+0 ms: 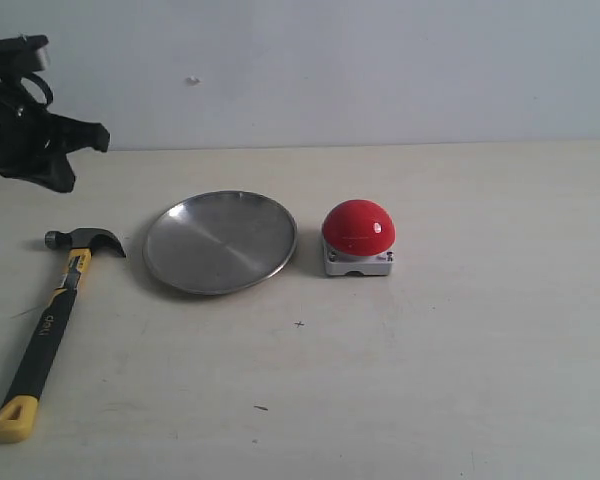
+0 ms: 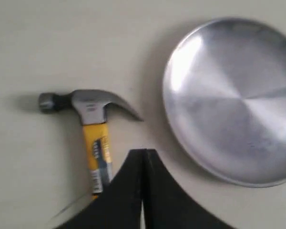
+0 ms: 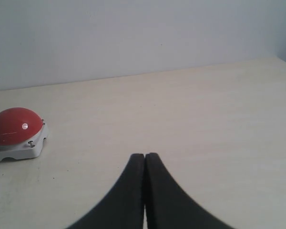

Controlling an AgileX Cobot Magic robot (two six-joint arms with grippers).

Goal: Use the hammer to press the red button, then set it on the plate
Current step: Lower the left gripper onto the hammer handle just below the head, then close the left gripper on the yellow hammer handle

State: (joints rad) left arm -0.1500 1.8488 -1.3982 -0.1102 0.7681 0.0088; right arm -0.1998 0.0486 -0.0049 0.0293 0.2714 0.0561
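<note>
2 closed | left pincer [image 2: 144, 152] above hammer [image 2: 95, 129], pointing down | right pincer [image 3: 145, 156] level

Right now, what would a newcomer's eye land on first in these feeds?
The glossy red button, sitting just right of the silver plate in the exterior view. Next the hammer, lying flat at far left with its yellow-looped end nearest the camera, the shut left tool above it.

A plain pale wall [image 1: 380, 70] stood behind a cream table [image 1: 480, 380]. The wall bore one small mark [image 1: 192, 80]. Lighting was even; the table carried faint scuffs [image 1: 260, 407].
</note>
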